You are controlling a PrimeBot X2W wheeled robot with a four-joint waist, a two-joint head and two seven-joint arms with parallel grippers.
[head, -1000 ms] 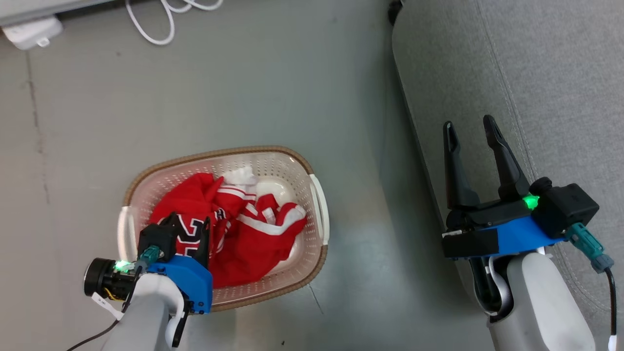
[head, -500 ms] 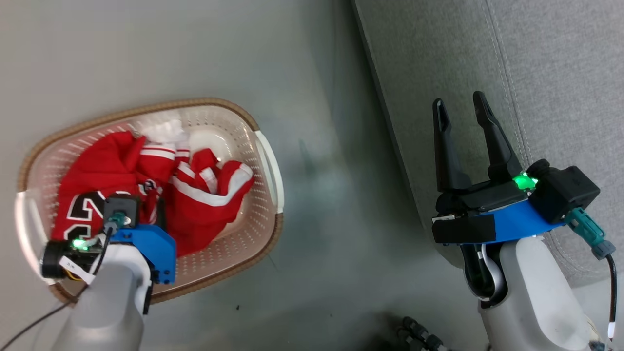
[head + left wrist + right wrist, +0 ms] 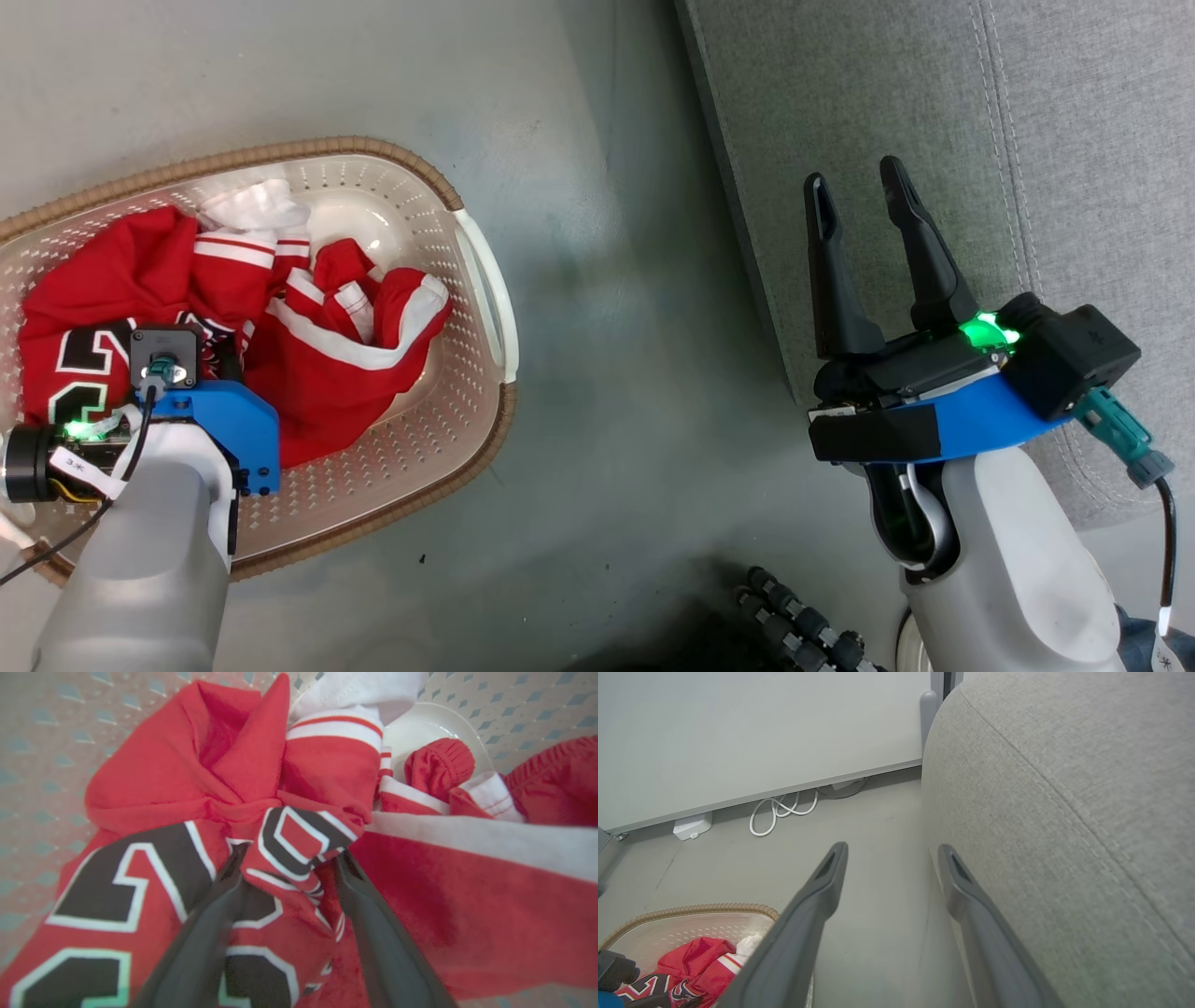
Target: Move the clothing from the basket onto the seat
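Observation:
The cream perforated basket (image 3: 471,271) with a brown rim stands on the floor at the left. In it lies the clothing (image 3: 327,373), crumpled red jerseys with white trim, one with a black-and-white number. My left gripper (image 3: 289,856) points down into the pile, its jaws open and straddling a raised fold of the numbered jersey (image 3: 289,835). In the head view the left wrist (image 3: 210,420) hides its fingers. My right gripper (image 3: 853,177) hovers open and empty over the left edge of the grey seat (image 3: 934,93). The right wrist view shows the right gripper (image 3: 892,849) beside the seat (image 3: 1064,812).
Grey floor (image 3: 607,327) separates basket and seat. A looped white cable (image 3: 782,812) and a white adapter (image 3: 691,826) lie by the far wall. A dark ribbed cable guide (image 3: 803,625) sits at the bottom edge by my right arm.
The head camera has swung, so the basket sits further left and larger. My left gripper has sunk deeper into the clothing. The right gripper stays open by the seat.

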